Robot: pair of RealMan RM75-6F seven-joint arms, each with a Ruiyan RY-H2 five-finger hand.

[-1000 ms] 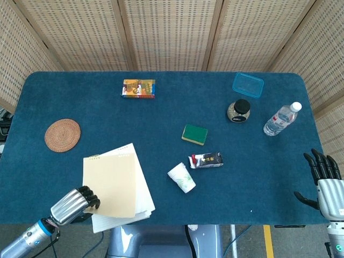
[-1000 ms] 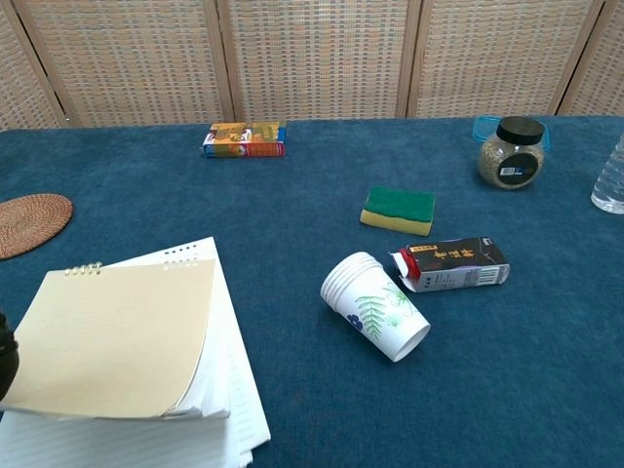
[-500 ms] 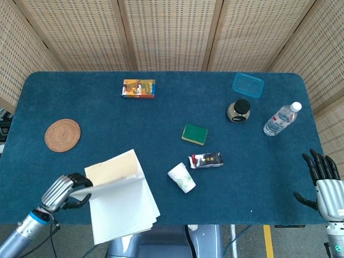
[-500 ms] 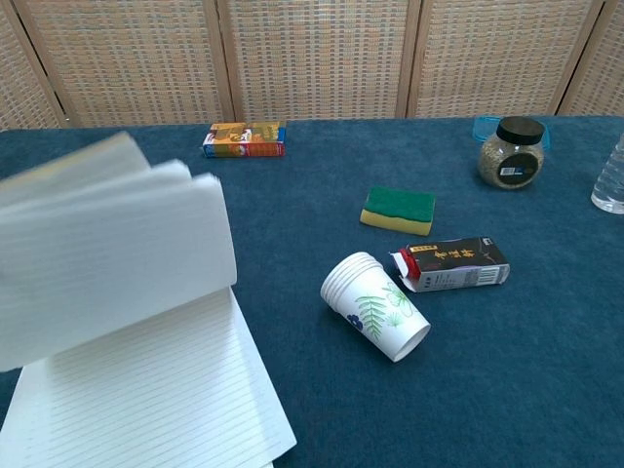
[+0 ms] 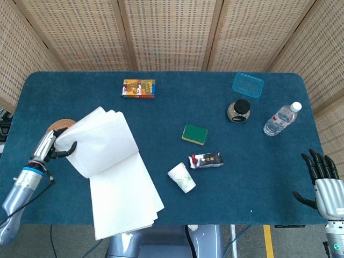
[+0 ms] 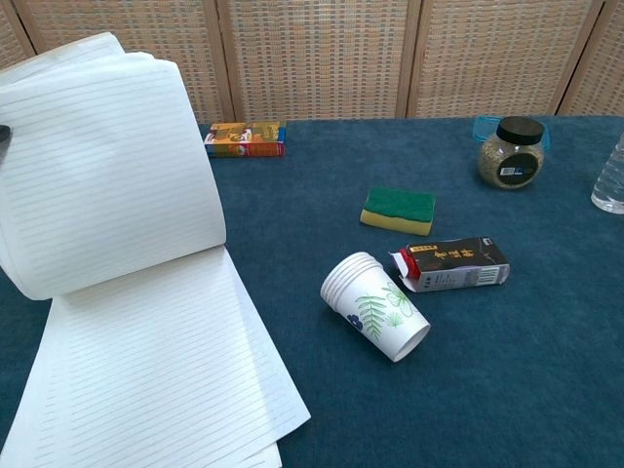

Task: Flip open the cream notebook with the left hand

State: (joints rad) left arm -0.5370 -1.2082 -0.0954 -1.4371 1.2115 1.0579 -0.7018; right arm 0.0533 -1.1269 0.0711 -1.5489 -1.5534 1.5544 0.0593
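Up and over goes the cover, with a thick curl of pages swept toward the far left!
My left hand (image 5: 49,146) has its fingers clamped on the raised sheaf of the cream notebook (image 5: 115,177), lined sheets bared at the worktop's (image 5: 258,177) near-left; it needs laying flat. My right hand (image 5: 322,174) idles, fingers apart.
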